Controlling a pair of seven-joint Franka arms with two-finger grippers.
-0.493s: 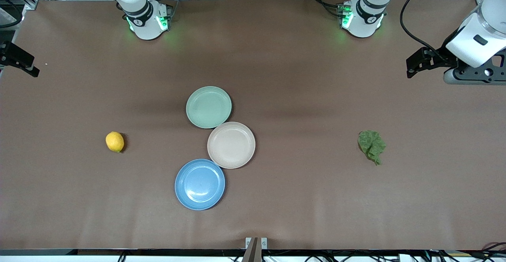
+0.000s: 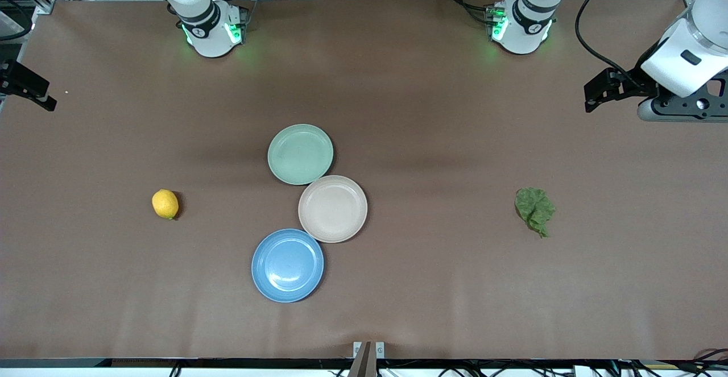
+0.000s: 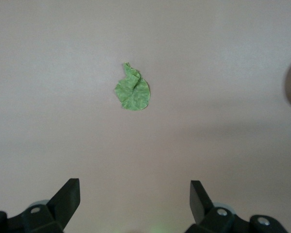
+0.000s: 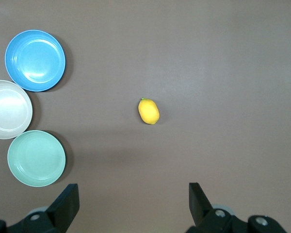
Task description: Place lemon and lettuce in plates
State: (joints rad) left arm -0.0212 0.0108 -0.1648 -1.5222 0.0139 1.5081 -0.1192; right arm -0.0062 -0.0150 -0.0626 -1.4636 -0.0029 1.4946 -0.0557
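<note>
Since nothing is gripped yet, your left gripper hangs released high over the lettuce, your right gripper likewise released over the lemon, each poised to descend.

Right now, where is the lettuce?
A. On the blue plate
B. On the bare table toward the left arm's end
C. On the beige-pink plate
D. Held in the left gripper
B: the lettuce lies flat on the table, well apart from the blue plate and the beige-pink plate, with the left gripper open above it.
</note>
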